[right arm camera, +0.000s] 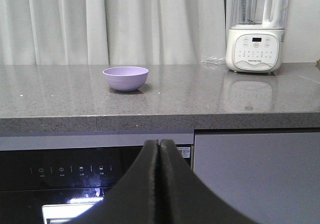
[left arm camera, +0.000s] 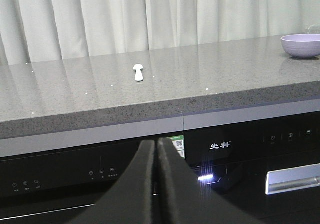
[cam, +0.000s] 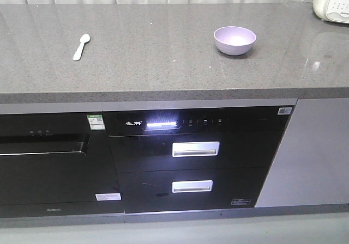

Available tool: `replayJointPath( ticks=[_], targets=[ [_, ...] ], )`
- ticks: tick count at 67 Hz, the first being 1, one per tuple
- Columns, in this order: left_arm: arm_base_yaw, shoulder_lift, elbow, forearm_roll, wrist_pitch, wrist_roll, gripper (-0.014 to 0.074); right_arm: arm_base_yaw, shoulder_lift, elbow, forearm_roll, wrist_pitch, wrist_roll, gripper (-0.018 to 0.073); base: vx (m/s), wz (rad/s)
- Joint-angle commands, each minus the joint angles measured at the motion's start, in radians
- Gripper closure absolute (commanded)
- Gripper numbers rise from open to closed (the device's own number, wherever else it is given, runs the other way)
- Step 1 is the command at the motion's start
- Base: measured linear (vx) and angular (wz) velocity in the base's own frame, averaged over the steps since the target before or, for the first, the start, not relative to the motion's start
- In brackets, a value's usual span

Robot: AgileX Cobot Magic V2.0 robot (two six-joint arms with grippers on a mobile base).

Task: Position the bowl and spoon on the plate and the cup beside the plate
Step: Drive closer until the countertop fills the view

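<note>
Well beyond left pincer [left arm camera: 156,145], spoon [left arm camera: 138,72].

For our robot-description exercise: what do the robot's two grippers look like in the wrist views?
The left gripper and right gripper look alike: two smooth matte black fingers, narrow at the tips, flaring wider toward the camera. No cables or markings show.
</note>
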Motion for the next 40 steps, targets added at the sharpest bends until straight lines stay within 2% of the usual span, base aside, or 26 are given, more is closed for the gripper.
replayJointPath(
  ticks=[1,40],
  targets=[
    [-0.001,-0.005,-0.007,0.000,-0.075,-0.011,0.0603,-0.006,-0.008,0.004,-0.002,-0.077,-0.006,0.0565,0.05,-0.01],
    [-0.001,-0.005,-0.007,0.000,-0.075,-0.011,0.0603,-0.006,-0.008,0.004,-0.002,-0.077,-0.006,0.0565,0.05,-0.01]
  ],
)
